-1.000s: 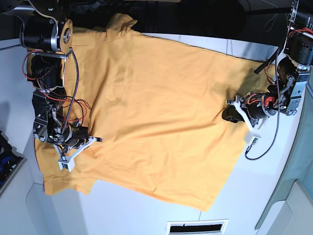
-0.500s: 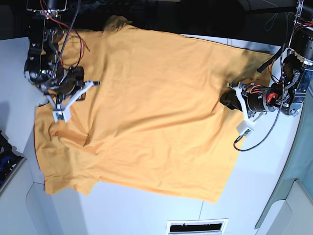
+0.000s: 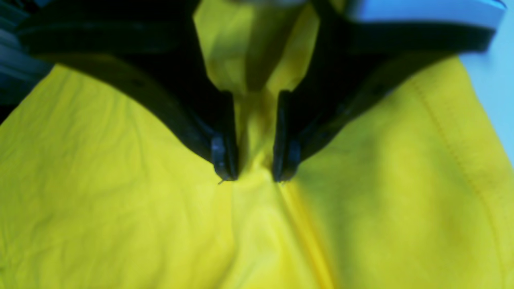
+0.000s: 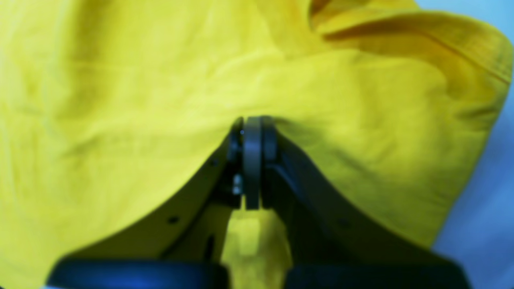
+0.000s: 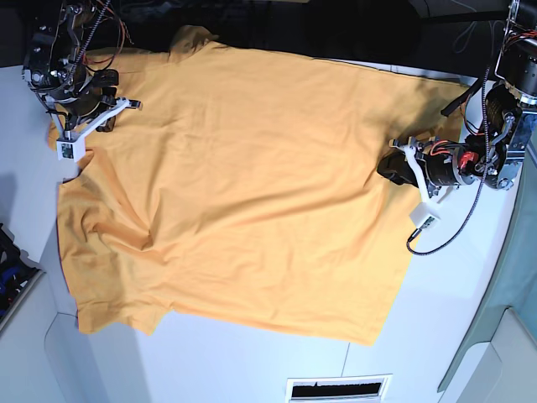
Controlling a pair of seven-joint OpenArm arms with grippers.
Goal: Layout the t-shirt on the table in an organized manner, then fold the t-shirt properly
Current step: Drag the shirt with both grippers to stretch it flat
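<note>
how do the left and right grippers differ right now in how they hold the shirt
The left gripper has a ridge of the t-shirt bunched between its jaws with a gap showing, while the right gripper has its jaws pressed flat together above the fabric, holding nothing. In the base view the left gripper sits at the shirt's edge on the view's right; the right gripper is near the far left corner. Only the left one is shut on the t-shirt.

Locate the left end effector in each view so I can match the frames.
Base: left end effector at right-centre, at the t-shirt's edge.
Left wrist: its two dark fingers reach down from the top centre, pinching a ridge of cloth.
Right wrist: not in view; the closed fingers there belong to the right end effector.
Shared landmark: the t-shirt, seen in all three.
</note>
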